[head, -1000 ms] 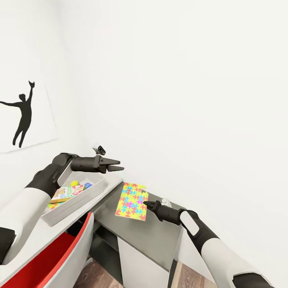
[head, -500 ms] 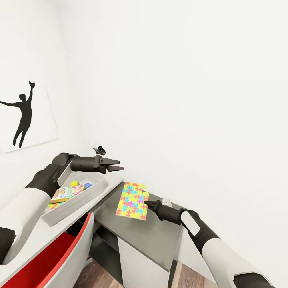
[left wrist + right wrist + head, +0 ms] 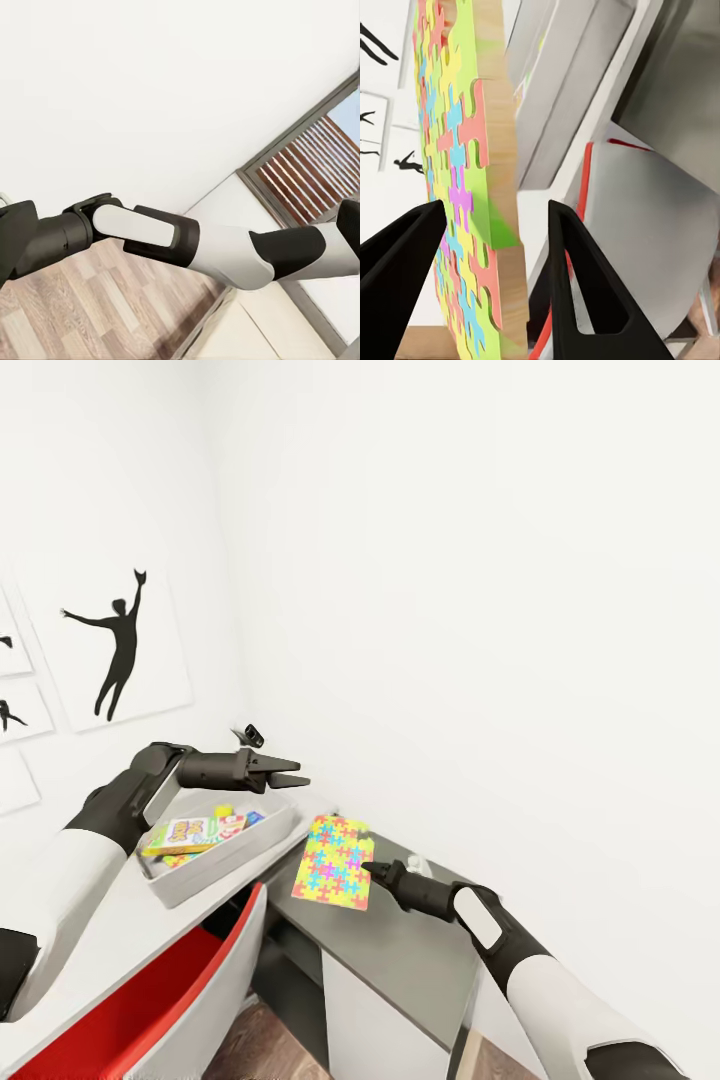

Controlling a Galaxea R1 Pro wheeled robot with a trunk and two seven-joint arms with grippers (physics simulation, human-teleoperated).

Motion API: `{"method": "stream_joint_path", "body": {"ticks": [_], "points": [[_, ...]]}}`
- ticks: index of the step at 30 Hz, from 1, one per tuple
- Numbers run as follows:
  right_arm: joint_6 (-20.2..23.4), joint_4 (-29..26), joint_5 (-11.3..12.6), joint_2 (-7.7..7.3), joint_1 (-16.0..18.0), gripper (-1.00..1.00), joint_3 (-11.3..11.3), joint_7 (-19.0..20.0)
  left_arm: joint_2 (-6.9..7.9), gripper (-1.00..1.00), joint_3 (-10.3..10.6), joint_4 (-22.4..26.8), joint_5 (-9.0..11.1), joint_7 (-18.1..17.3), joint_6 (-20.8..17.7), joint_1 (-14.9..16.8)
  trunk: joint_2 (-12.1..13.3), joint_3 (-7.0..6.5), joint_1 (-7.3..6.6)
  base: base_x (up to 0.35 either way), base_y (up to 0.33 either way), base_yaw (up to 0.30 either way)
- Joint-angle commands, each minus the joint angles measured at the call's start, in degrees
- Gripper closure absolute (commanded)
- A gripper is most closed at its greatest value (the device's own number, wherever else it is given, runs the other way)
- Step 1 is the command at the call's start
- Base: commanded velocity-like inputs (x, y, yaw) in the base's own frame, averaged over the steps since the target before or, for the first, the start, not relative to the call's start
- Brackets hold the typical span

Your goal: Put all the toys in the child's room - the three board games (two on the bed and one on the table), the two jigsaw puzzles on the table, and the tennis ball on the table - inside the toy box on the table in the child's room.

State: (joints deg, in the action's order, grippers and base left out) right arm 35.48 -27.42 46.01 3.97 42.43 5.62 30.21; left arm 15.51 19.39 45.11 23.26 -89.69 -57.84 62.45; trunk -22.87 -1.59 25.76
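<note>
My right gripper is shut on one edge of a jigsaw puzzle, a thin board of multicoloured patches held tilted in the air above the lower dark grey desk. In the right wrist view the puzzle stands on edge between the two black fingers. The light grey toy box sits on the pale table, just left of the puzzle. Inside it lie colourful board games and a multicoloured board corner. My left gripper hovers open and empty above the toy box's far end.
A dark grey desk with a white panel stands lower, to the right of the table. A red and white chair is tucked under the table's front. Black silhouette pictures hang on the left wall. The left wrist view looks past my right arm at wood floor.
The whole head view has shifted: wall pictures, table and toy box slid right, so the camera moved. Both arms hold their poses, and the puzzle now hangs nearer the toy box.
</note>
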Motion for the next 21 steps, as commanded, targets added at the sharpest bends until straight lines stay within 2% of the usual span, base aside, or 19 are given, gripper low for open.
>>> {"method": "stream_joint_path", "body": {"ticks": [1,9,21], "points": [[0.2,0.0,0.3,-0.02,0.0,1.0,0.1,0.0,0.07,-1.0,0.2,0.0,0.0,-0.3,-0.6,0.0,0.0,-0.02,0.02,0.0,0.0,0.266],[0.2,0.0,0.3,-0.02,0.0,1.0,0.1,0.1,0.07,-1.0,0.2,0.0,0.0,-0.3,-0.6,0.0,0.0,-0.34,0.02,0.0,0.0,0.23],[0.2,0.0,0.3,-0.02,0.0,1.0,0.1,0.0,0.06,-1.0,0.2,0.0,0.0,-0.3,-0.6,0.0,0.0,-0.36,0.02,0.0,0.0,0.01]]}}
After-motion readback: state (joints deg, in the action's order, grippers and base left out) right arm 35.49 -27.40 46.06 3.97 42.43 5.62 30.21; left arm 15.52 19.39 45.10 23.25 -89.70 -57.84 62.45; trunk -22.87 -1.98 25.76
